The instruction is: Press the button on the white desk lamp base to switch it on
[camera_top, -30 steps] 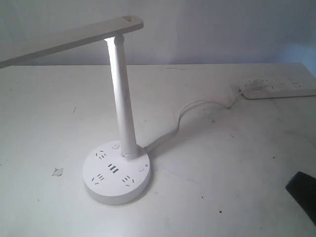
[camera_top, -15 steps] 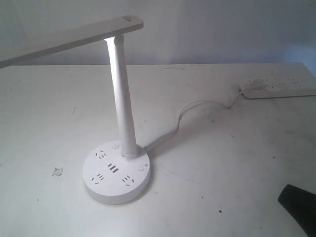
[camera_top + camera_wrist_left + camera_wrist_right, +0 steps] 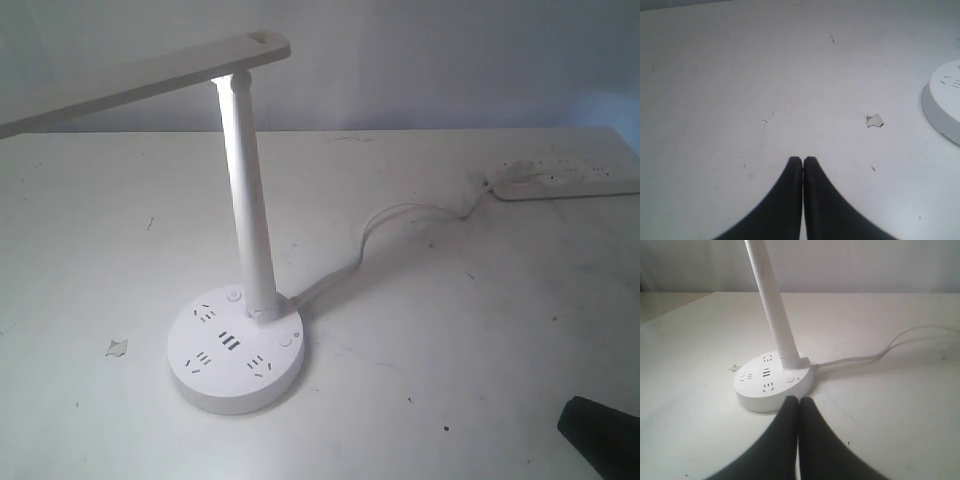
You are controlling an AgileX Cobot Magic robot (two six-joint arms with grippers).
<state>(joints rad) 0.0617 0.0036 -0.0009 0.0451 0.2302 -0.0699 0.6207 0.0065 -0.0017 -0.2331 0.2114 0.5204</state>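
At the near right corner of the surface (image 3: 480,330) we see our right tool (image 3: 799,401) clenched on nothing, aimed at the white desk lamp base (image 3: 235,355) but apart from it. Our left tool (image 3: 803,160) is likewise clenched empty, near a small scrap (image 3: 874,120). From the base the white desk lamp (image 3: 245,200) rises; farther back, its cord (image 3: 385,225) runs to a power strip (image 3: 565,178).

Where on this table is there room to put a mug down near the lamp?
In the exterior view, a bare patch lies left of the white desk lamp base, beyond the small scrap. The widest lies between base and right gripper. Behind-right is crowded: cord, power strip.
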